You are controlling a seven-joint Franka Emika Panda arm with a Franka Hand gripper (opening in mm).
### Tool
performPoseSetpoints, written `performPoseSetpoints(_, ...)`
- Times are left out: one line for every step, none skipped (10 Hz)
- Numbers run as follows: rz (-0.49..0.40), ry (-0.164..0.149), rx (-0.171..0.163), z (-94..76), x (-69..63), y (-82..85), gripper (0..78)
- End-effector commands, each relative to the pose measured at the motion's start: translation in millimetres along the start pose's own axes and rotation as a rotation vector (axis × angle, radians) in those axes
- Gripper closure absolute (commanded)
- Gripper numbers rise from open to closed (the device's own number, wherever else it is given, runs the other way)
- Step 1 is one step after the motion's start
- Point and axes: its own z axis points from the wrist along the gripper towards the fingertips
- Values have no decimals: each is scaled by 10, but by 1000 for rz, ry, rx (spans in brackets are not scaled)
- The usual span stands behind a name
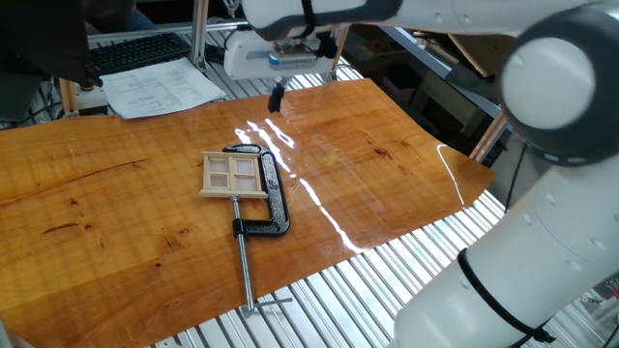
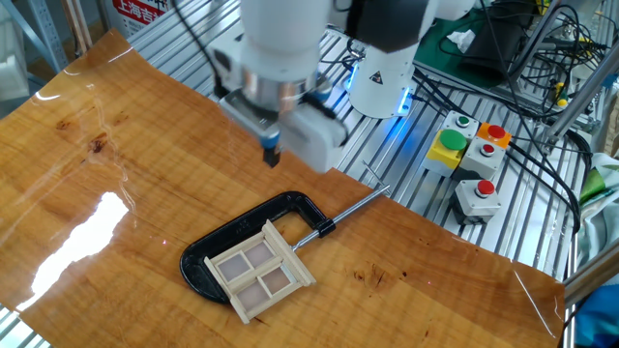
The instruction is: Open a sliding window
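The sliding window (image 1: 232, 175) is a small pale wooden frame with four panes. It lies flat on the wooden table, held in the jaw of a black C-clamp (image 1: 275, 198). It also shows in the other fixed view (image 2: 259, 272). My gripper (image 1: 277, 98) hangs above the table's far edge, well apart from the window, fingers pointing down. In the other fixed view the gripper (image 2: 272, 153) looks blurred, above and beyond the clamp's curve. The fingers appear together with nothing between them.
The clamp's long steel rod (image 1: 246, 271) runs toward the table's near edge. Papers (image 1: 160, 87) and a keyboard (image 1: 140, 50) lie beyond the table. A button box (image 2: 471, 164) and cables sit on the metal rails beside the robot base (image 2: 382, 72).
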Motion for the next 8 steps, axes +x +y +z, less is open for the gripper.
performPoseSetpoints(27, 1, -19, 8, -338, -5, 776)
performPoseSetpoints(32, 2, -27, 56, -381, -3, 776)
performPoseSetpoints(34, -6, -31, 101, -396, 1, 776)
performPoseSetpoints(42, -7, -31, 108, -396, 2, 776)
performPoseSetpoints(42, -5, -36, 108, -396, 2, 776)
performPoseSetpoints(39, -6, -37, 110, -396, 2, 776)
performPoseSetpoints(40, -20, -39, 110, -396, 2, 776)
performPoseSetpoints(40, -33, -46, 110, -396, 2, 776)
